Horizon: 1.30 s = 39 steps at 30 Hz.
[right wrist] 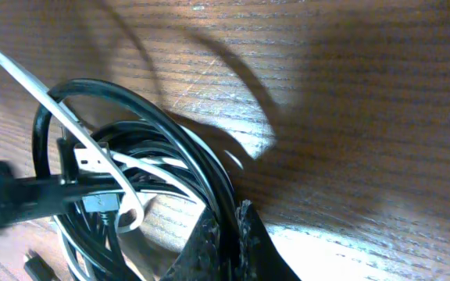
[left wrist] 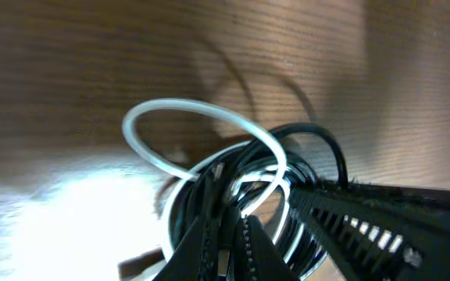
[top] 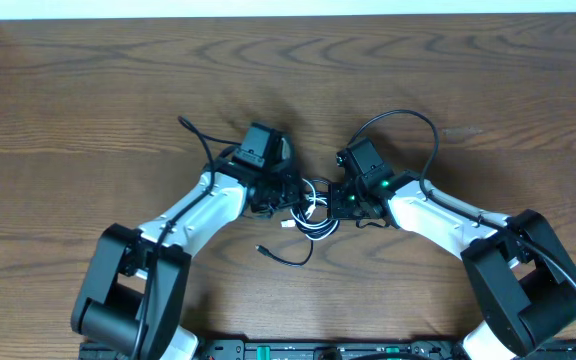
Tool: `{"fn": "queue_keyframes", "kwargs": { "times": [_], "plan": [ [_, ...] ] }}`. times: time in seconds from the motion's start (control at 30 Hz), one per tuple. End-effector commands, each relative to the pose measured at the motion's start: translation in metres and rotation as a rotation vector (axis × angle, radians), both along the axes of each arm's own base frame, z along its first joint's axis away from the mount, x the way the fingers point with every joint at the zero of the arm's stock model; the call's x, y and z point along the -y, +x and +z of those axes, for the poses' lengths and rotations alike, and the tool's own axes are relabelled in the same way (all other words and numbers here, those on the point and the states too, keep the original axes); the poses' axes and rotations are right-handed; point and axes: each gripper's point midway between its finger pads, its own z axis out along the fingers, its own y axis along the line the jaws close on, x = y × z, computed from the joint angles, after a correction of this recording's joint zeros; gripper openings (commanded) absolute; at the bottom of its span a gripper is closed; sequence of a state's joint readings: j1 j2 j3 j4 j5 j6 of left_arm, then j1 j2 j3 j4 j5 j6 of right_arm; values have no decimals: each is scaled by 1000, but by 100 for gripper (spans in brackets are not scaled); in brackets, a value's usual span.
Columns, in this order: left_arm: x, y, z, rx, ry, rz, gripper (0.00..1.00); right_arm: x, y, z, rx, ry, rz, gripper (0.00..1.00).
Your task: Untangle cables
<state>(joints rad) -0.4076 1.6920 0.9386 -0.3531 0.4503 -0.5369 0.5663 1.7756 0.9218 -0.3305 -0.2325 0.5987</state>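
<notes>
Seen from above, a dark wooden table (top: 88,90) holds two black-and-white robot arms that reach in from the near corners and meet at its middle. Between them lies the tangle of cables (top: 313,207), a small knot of overlapping loops.

The left claw (left wrist: 229,226) has its fingers pressed together on the bundle's left side, with strands caught between them. I cannot tell which cord it pinches. Its camera shows the white cable (left wrist: 201,109) rising in one open loop, above and behind darker coils.

The right claw (right wrist: 229,215) is also pressed together, pinching several turns of the black cable (right wrist: 209,164) at the right side of the knot. A straight white end sticks out up and left in that close view.

One black strand trails out of the bundle toward the near edge and ends in a small plug (top: 260,249) lying flat on the wood.
</notes>
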Motion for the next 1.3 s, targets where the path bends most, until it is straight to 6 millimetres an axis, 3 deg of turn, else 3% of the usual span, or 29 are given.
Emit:
{"fn": "queue_keyframes", "kwargs": {
  "times": [0.0, 0.1, 0.13, 0.27, 0.4, 0.57, 0.63, 0.7, 0.8, 0.83, 0.87, 1.0, 1.1, 1.13, 1.27],
  "plan": [
    [-39, 17, 30, 90, 34, 54, 7, 16, 9, 4, 9, -35, -49, 1],
    [-78, 24, 61, 147, 30, 151, 7, 31, 21, 31, 65, -61, -29, 1],
    [-95, 27, 74, 176, 26, 203, 7, 43, 30, 49, 116, -104, -48, 1],
    [-128, 31, 99, 239, 23, 301, 7, 57, 42, 97, 246, -144, -38, 1],
    [-148, 34, 109, 269, 25, 360, 8, 60, 44, 135, 350, -127, -32, 1],
    [-176, 34, 110, 263, 38, 442, 7, 87, 50, 173, 485, -198, -141, 1],
    [-198, 31, 107, 248, 61, 492, 8, 102, 52, 189, 537, -233, -226, 1],
    [-210, 28, 105, 241, 72, 514, 7, 97, 52, 193, 542, -199, -210, 1],
    [-223, 25, 103, 227, 78, 554, 8, 63, 40, 192, 512, -63, -34, 1],
    [-223, 24, 103, 224, 77, 555, 8, 56, 37, 193, 506, -33, 1, 1],
    [-222, 24, 103, 220, 74, 554, 17, 50, 35, 194, 501, -3, 28, 1],
    [-204, 19, 104, 194, 9, 507, 64, 38, 30, 197, 499, 52, 87, 1],
    [-178, 16, 105, 178, -35, 432, 73, 54, 33, 190, 494, -34, 38, 2],
    [-162, 14, 105, 174, -40, 381, 79, 70, 33, 183, 475, -111, -15, 8],
    [-124, 8, 106, 185, -50, 252, 80, 110, 23, 166, 395, -278, -182, 13]
  ]
}}
